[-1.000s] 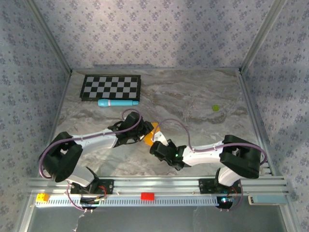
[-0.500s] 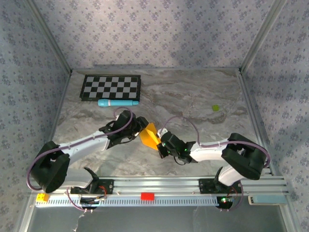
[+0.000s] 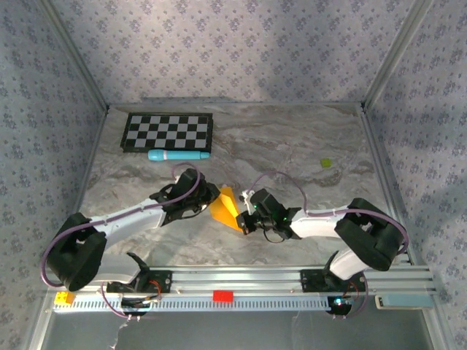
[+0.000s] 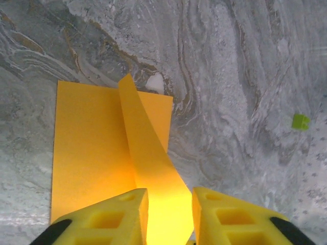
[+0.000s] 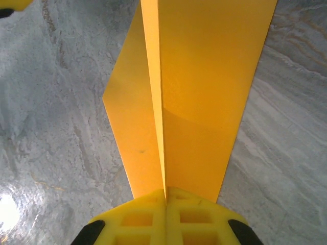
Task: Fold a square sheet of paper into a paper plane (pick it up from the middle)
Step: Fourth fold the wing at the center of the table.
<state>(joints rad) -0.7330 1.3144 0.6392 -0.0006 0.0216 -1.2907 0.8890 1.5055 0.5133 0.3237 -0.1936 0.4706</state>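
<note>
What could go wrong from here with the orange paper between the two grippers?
The right gripper is shut on a fold of the orange paper sheet; any sideways pull might tear it or skew the crease. The left gripper has its jaws apart around a raised flap; closing there might press a stray crease.

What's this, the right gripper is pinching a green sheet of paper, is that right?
Not quite. The right gripper is pinching an orange sheet of paper, not a green one. The right wrist view shows the orange paper caught between its closed fingers.
</note>
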